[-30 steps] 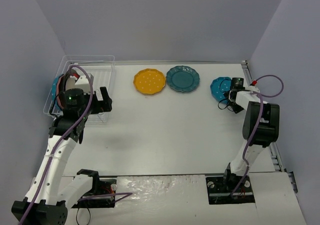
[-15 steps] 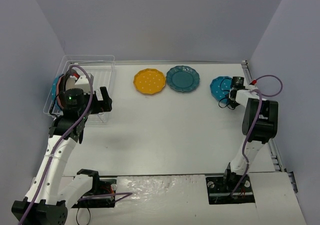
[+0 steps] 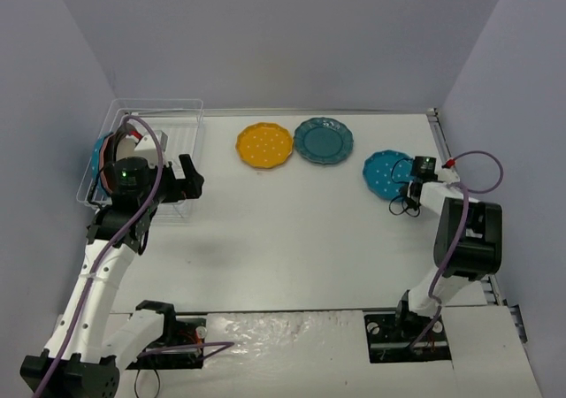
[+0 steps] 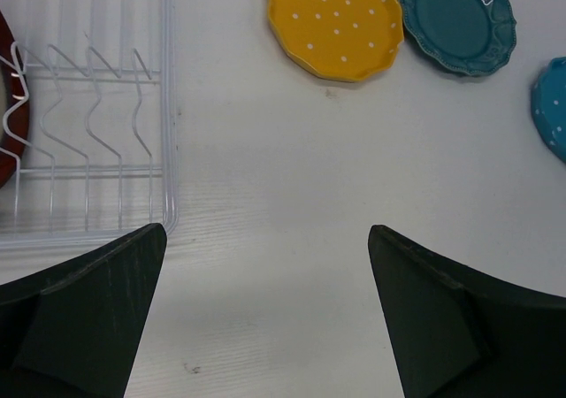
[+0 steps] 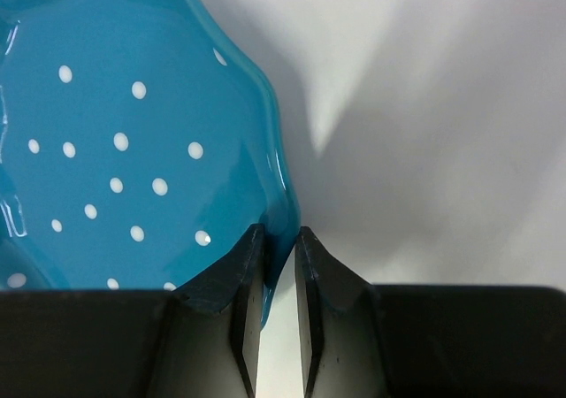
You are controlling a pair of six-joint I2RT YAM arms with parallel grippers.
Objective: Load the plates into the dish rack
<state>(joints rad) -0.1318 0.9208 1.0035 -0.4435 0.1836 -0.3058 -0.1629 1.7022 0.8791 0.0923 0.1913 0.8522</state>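
A bright blue dotted plate (image 3: pixel 386 172) (image 5: pixel 124 124) lies at the right of the table. My right gripper (image 3: pixel 412 179) (image 5: pixel 279 232) is shut on its near right rim, one finger over the top and one under it. The yellow dotted plate (image 3: pixel 263 143) (image 4: pixel 334 25) and the dark teal plate (image 3: pixel 323 139) (image 4: pixel 455 22) lie flat at the back centre. The clear dish rack (image 3: pixel 177 124) (image 4: pixel 97 150) stands at the back left with several plates (image 3: pixel 108 155) upright in its left end. My left gripper (image 3: pixel 188 179) (image 4: pixel 265 230) hovers open by the rack's near right corner, holding nothing.
Grey walls close in the table on the left, back and right. The right wall stands close behind the blue plate. The rack's white wire tines (image 4: pixel 88 106) on its right side hold nothing. A dark red plate rim (image 4: pixel 7 124) shows at the left edge of the left wrist view.
My right gripper has shut on the blue plate's rim, and plate and gripper have shifted a little left and toward the near side. The left arm has barely moved.
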